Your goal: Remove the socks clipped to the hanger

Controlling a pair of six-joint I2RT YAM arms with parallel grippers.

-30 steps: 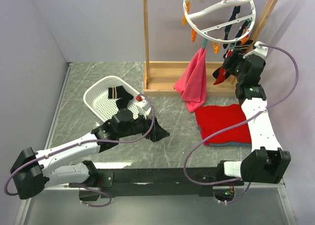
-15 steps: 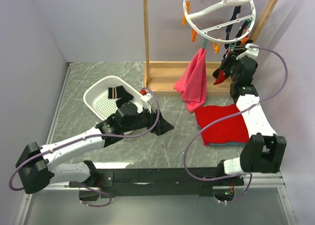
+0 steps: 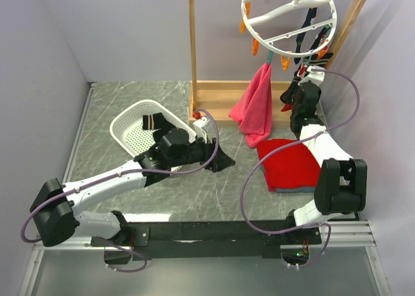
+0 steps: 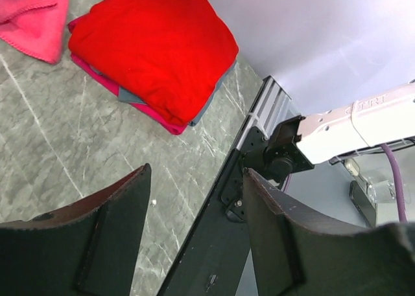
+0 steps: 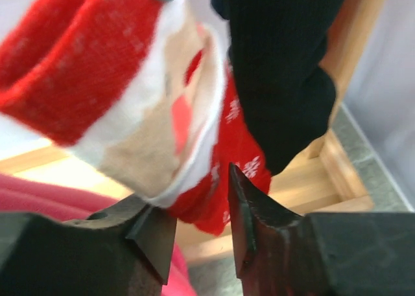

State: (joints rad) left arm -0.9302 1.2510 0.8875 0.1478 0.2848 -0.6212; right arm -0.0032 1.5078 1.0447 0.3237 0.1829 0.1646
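Over the past second the left arm has swung right, away from the white perforated plastic basket [image 3: 131, 140]. Its left gripper [image 3: 224, 161] now hangs over the grey marbled table [image 3: 123, 98] between the basket and the folded red cloth [image 3: 293, 163]. Its jaws have narrowed a little but stand clearly apart with nothing between them; the left wrist view shows only tabletop and a black rail through the gap. The right arm has folded in, its elbow drawn left and nearer the rack. The right gripper [image 3: 293, 95] has edged down and left under the far right side of the round white plastic drying hanger [image 3: 288, 19], which hangs from the wooden rack frame [image 3: 193, 50].

The right jaws have also drawn closer and are part-way apart. In the right wrist view the lower end of a red, white and tan patterned sock [image 5: 130, 102] dips into the gap, with a black knit sock [image 5: 279, 69] just to its right. Both socks are clipped to the hanger. The picture is blurred, so I cannot tell whether the fingertips [image 5: 237, 205] touch the patterned sock.

The basket, left of the rack, holds a black sock with tan stripes [image 3: 154, 122] at its far side. A pink towel [image 3: 256, 105] hangs from the ring's near left edge.
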